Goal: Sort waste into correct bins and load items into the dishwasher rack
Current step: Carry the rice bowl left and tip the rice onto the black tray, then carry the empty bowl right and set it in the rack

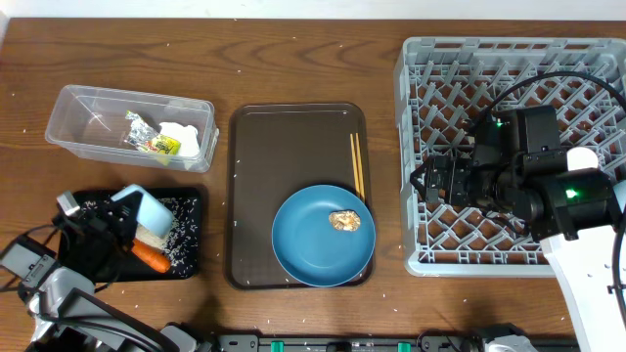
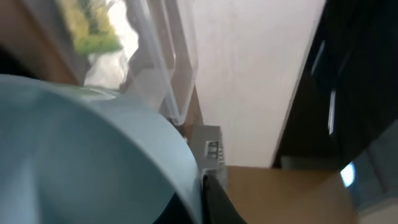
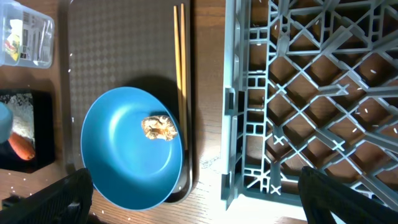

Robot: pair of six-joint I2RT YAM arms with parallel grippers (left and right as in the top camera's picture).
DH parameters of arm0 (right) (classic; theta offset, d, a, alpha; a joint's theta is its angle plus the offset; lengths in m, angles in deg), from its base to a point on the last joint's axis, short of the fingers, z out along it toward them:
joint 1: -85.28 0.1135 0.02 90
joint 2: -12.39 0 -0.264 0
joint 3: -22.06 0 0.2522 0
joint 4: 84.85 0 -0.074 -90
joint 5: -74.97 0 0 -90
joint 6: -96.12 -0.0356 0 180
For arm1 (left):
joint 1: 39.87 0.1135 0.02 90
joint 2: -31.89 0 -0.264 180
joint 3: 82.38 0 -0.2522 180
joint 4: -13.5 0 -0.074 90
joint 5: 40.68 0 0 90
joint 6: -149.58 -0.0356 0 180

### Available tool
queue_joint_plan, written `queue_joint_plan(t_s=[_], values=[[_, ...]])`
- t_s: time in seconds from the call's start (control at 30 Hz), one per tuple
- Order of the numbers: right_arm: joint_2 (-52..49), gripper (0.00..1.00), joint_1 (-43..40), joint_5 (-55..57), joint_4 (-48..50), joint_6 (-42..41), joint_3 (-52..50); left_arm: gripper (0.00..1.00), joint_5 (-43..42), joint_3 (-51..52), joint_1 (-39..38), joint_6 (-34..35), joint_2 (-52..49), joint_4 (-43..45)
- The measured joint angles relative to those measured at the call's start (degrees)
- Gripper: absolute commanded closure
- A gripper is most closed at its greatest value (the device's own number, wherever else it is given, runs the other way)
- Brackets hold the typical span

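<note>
My left gripper is shut on the light blue cup and holds it tilted over the black tray. White rice grains and the orange carrot lie in that tray. The clear tub holds the silvery wrapper with its green-yellow packet and the white tissue. The blue plate carries the golden-brown morsel. The chopsticks lie beside it. My right gripper is open and empty above the left part of the grey rack.
The plate and chopsticks rest on a brown serving tray in the middle. A pale rounded thing shows by the rack's right side behind my right arm; I cannot tell what it is. Small white specks dot the wooden table.
</note>
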Motion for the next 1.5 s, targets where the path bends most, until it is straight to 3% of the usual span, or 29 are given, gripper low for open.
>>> queue_joint_plan(t_s=[0.2,0.4,0.57,0.73,0.8,0.9,1.13,1.37,1.5], values=[[0.00,0.03,0.00,0.00,-0.07,-0.02,0.00,0.94,-3.34,0.02,-2.47,1.42,1.11,2.32],[0.00,0.03,0.00,-0.02,-0.28,-0.09,0.00,0.93,-4.46,-0.17,-8.59,1.81,14.03,3.50],[0.00,0.04,-0.24,0.02,0.31,-1.16,0.00,0.94,-1.97,-1.07,-19.06,11.65,24.55,21.51],[0.02,0.04,-5.29,1.40,0.39,-2.45,0.70,0.94,4.52,-1.92,-33.55,26.91,25.40,49.09],[0.07,0.03,-9.68,1.79,-0.28,-2.93,2.47,0.94,8.00,-2.10,-40.11,31.71,23.87,54.97],[0.94,0.02,-17.38,2.34,-1.38,-3.48,6.49,0.94,13.42,-2.38,-50.53,36.11,18.47,56.39],[6.16,0.01,-32.50,3.02,-4.98,-4.15,12.48,0.94,24.35,-11.04,-71.82,40.46,-0.24,65.35],[6.10,0.01,-35.89,3.04,-7.98,-4.20,12.55,0.94,28.98,-30.32,-86.99,41.38,-17.03,66.10],[5.90,0.01,-35.89,2.99,-8.00,-4.11,12.55,0.94,32.04,-36.13,-92.17,42.36,-24.37,66.07]])
